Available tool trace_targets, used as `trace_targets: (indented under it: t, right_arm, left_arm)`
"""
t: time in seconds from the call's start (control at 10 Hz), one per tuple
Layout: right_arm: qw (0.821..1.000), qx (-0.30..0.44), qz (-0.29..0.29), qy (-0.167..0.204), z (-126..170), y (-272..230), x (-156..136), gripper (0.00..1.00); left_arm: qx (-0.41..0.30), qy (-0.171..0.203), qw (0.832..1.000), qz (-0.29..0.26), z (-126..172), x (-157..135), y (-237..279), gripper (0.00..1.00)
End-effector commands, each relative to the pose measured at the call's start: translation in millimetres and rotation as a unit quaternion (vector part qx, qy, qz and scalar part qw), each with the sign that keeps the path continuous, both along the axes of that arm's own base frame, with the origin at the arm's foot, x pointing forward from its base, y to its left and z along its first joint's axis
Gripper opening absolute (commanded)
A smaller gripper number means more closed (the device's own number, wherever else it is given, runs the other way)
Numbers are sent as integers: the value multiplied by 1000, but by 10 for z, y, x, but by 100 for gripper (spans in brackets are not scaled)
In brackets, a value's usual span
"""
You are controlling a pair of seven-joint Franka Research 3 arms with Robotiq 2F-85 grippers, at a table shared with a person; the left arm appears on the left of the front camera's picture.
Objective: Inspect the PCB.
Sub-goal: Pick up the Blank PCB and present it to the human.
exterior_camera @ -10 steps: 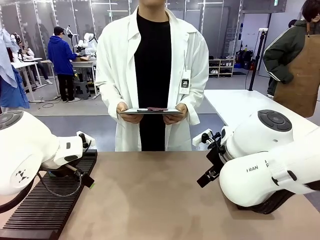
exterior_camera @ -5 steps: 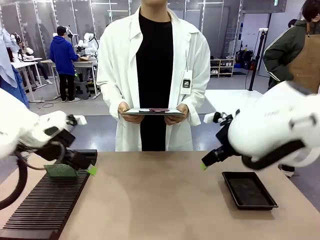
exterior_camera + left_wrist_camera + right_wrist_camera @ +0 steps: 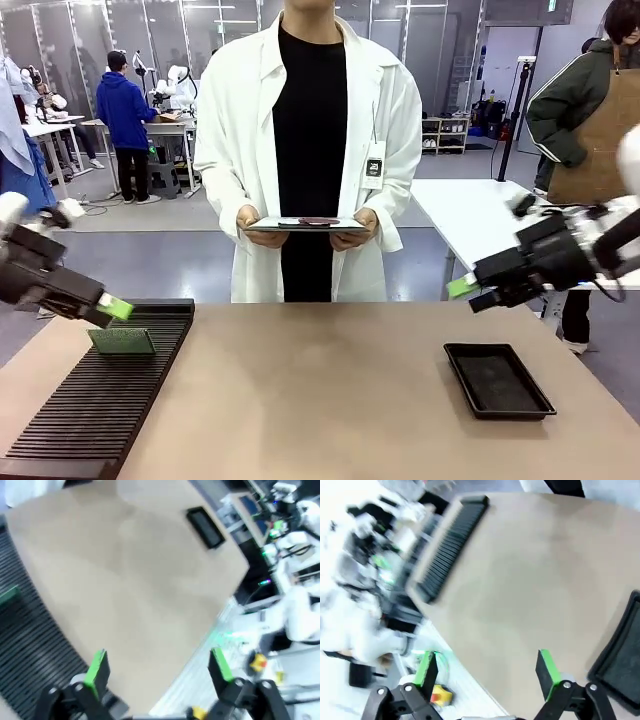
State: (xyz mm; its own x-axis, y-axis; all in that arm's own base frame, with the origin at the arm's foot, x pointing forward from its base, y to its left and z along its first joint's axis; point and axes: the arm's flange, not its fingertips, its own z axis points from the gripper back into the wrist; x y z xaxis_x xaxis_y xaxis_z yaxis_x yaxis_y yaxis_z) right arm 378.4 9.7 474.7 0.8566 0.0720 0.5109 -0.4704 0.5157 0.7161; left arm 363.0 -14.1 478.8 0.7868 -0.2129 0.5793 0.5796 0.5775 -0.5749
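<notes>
Green pads are seen spread wide on the left gripper (image 3: 112, 307), which is held over the table's left edge with nothing caught between its fingers. Just below it, and apart from it, the PCB (image 3: 121, 341) is found standing on edge in the black slotted rack (image 3: 90, 410), near the rack's far end, its green face turned toward the robot's side. The rack is laid along the left edge of the tan table (image 3: 320, 400). Beyond the far edge, at the middle, a thin dark slab (image 3: 305, 223) is held level by a person in a white coat (image 3: 240, 120). Toward the right edge, a shallow black tray (image 3: 498, 380) is set flat on the table. Above and just beyond it, the right gripper (image 3: 470, 293) is held in the air, pointing toward the left, its jaws likewise parted and nothing gripped. In the wrist views, bare tabletop is seen between each pair of fingers.
</notes>
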Motion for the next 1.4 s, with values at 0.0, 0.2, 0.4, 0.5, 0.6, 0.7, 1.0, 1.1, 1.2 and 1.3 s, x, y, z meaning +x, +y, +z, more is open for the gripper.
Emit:
trace_targets:
  t: [0.0, 0.2, 0.4, 0.5, 0.6, 0.7, 1.0, 1.1, 1.2, 1.3]
  right_arm:
    - [994, 99, -31, 25, -99, -564, -249, 100]
    - [987, 117, -86, 66, -177, -1057, -587, 100]
    - [982, 109, -120, 99, -288, -1362, -829, 100]
    - [980, 110, -131, 105, -352, -1447, -886, 100]
    - [978, 118, -141, 97, -389, -1482, -892, 100]
    - [979, 118, -135, 95, -405, -1453, -907, 100]
    - [979, 115, -140, 97, -360, -1637, -795, 100]
    - [979, 115, -140, 97, -360, -1637, -795, 100]
    - [979, 115, -140, 97, -360, -1637, -795, 100]
    - [979, 115, -140, 97, -360, -1637, -795, 100]
  left_arm:
    - [-103, -8, 994, 22, 21, -473, 522, 100]
    - [-152, 4, 984, 98, 54, -918, 1047, 100]
    - [-173, 19, 972, 156, -111, -1281, 1434, 100]
    - [-176, 29, 968, 177, -283, -1399, 1564, 100]
    - [-180, 39, 962, 200, -428, -1459, 1632, 100]
    - [-188, 45, 958, 213, -529, -1524, 1672, 100]
    - [-187, 50, 954, 227, -189, -1258, 2294, 100]
    - [-187, 50, 954, 227, -189, -1258, 2294, 100]
    - [-187, 50, 954, 227, -189, -1258, 2294, 100]
    - [-187, 50, 954, 227, -189, -1258, 2294, 100]
